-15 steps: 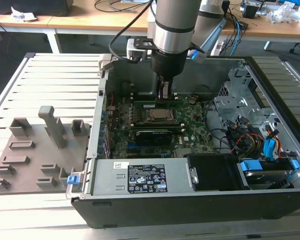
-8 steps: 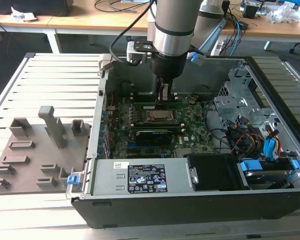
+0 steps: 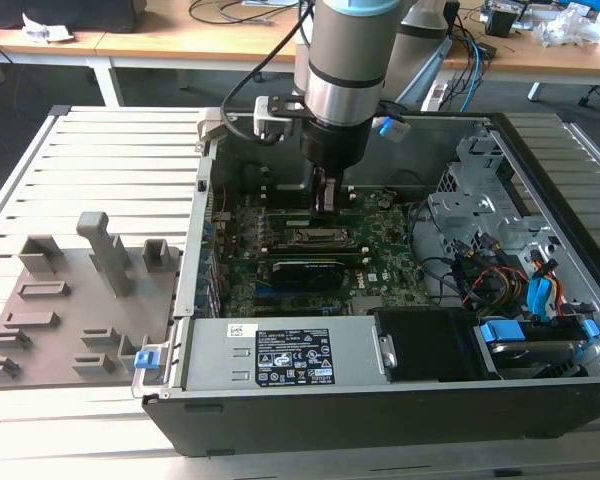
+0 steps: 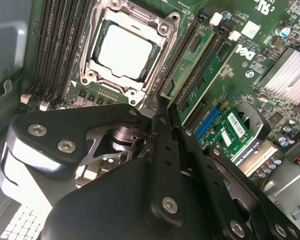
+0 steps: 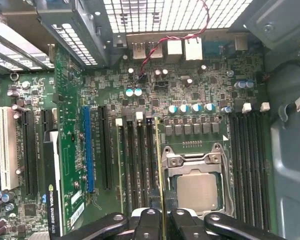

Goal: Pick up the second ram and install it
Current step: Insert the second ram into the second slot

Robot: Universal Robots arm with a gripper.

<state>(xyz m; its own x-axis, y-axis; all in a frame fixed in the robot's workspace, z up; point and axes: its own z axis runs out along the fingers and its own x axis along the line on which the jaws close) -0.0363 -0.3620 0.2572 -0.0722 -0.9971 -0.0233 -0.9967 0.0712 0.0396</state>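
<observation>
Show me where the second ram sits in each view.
Exterior view: under the gripper, too small to make out.
Second wrist view: the ram runs from the gripper's tip along the CPU socket.
First wrist view: edge-on, a thin line held in the gripper, beside the socket.
Shared landmark: the CPU socket.

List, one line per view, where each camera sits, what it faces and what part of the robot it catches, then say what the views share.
Exterior view: off the arm, above the open computer case, looking down into it; shows the arm's wrist and the gripper over the motherboard.
First wrist view: rides the wrist, looking down the fingers at the second ram, held edge-on beside the CPU socket.
Second wrist view: rides the wrist on another side, looking past the gripper body at the CPU socket.
Shared: both wrist views show the CPU socket and the memory slots.
</observation>
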